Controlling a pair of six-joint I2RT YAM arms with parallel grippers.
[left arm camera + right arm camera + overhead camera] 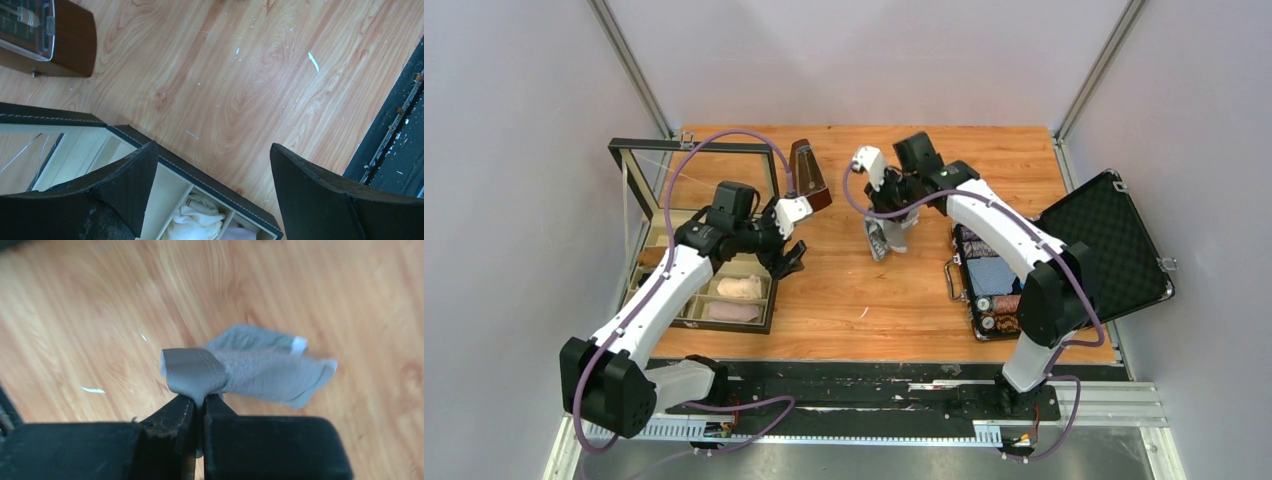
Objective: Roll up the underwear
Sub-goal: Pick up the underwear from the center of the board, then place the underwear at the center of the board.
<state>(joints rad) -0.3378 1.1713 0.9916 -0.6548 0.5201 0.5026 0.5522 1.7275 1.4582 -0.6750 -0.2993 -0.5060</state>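
Right jaws: the right gripper point(200, 402) is pinched tight on a fold of the underwear point(260, 370), with no gap between its fingers.
Cloth: bunched and grey, it hangs below that grip over the wooden table point(874, 300), upper centre of the top view. Contact with the wood cannot be told.
Right arm: the elbow is raised at the right and the forearm reaches up-left past the open black case point(1114, 240).
Left jaws: the left gripper point(212, 165) is spread wide and holds nothing.
Left arm: it stretches up-right from the lower left, with the wrist over the right rim of the divided box point(771, 300).
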